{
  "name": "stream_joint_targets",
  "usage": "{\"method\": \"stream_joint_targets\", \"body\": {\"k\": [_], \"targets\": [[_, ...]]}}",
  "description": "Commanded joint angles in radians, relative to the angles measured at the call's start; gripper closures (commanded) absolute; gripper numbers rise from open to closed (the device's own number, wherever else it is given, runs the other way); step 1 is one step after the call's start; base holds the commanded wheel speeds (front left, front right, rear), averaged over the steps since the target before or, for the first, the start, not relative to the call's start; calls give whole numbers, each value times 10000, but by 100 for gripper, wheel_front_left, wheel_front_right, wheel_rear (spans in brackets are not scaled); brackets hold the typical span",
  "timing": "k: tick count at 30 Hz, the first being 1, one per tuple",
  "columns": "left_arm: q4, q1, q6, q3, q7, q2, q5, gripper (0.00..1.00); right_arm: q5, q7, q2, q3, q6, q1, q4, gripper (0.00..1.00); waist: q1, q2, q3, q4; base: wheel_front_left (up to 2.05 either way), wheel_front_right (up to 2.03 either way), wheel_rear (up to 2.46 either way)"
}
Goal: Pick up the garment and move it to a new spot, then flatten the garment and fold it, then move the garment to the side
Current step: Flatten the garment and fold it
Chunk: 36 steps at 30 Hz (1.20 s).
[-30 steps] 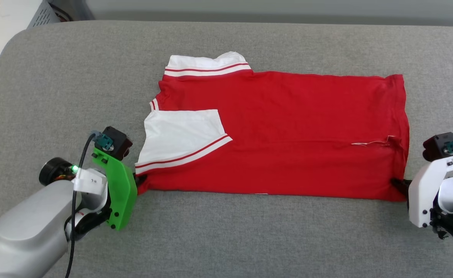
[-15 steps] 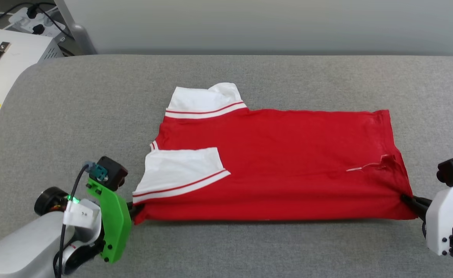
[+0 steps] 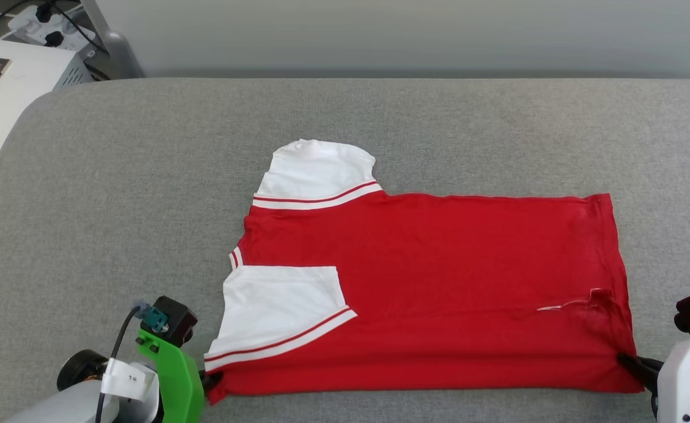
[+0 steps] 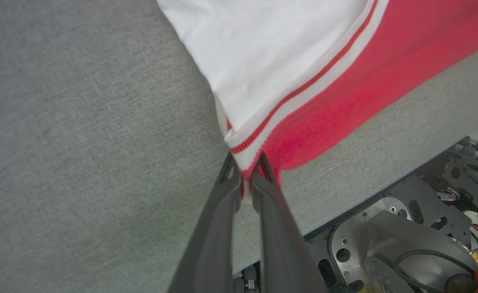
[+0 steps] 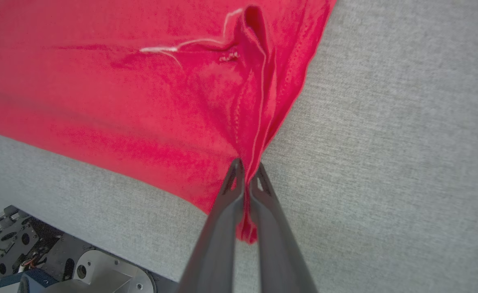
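Note:
The garment (image 3: pixel 439 282) lies flat and folded lengthwise on the grey table, plain red side up, one white sleeve (image 3: pixel 277 311) folded onto it and another sleeve (image 3: pixel 315 173) sticking out at the far side. My left gripper (image 3: pixel 211 383) is shut on its near left corner, pinching sleeve trim and red cloth (image 4: pixel 245 167). At the near right, the right gripper (image 3: pixel 630 364) is shut on the hem corner (image 5: pixel 247 175). The print is hidden.
The grey padded table (image 3: pixel 145 176) reaches to a pale wall at the back. A white box (image 3: pixel 4 100) with cables stands off its far left corner. The table's near edge and the robot's base (image 4: pixel 406 228) lie just behind both grippers.
The camera has shifted. Both grippers, still pinching the near corners, have drawn the garment toward the table's near edge; the far sleeve has spread out flatter.

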Motion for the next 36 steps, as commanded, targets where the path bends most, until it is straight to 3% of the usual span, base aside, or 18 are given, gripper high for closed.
{"method": "stream_joint_targets", "body": {"k": [1,9,10,11,12,21,26,31,36], "targets": [[195,183,68,-8,-28,-41,-62,100,-100,76,149,-72,-7,52,134,100,0,0,213,-35,0,0,0],[1138,197,-150,18,-287,-507,-187,100,-341,-112,811,87,-7,-284,1252,100,0,0,430,17,0,0,0],[1173,201,-150,58,-367,-536,-209,100,-306,-186,861,101,-7,-296,1307,89,0,0,390,28,0,0,0],[1194,204,-111,125,-491,-545,-220,60,-316,-326,874,111,-7,-308,1326,29,0,0,316,42,0,0,0],[1187,197,-71,163,-593,-523,-176,0,-356,-452,851,109,-7,-317,1307,0,0,0,235,50,0,0,0],[-195,-274,778,1088,-1486,666,208,0,-1060,-2495,1121,-792,-7,-330,124,0,0,0,-310,3,0,0,0],[-831,-1165,1269,1769,-1976,1156,849,0,-1972,-3727,1819,-1589,-7,-512,-657,0,0,0,-216,-150,0,0,0],[-901,-2409,1392,2295,-2290,850,1463,0,-2986,-4967,2755,-2311,-7,-771,-1321,0,0,0,264,-379,0,0,0],[-190,-3764,842,2355,-1998,88,1796,0,-3633,-5692,3405,-2337,-7,-917,-1837,0,0,0,972,-684,0,0,0]]}}
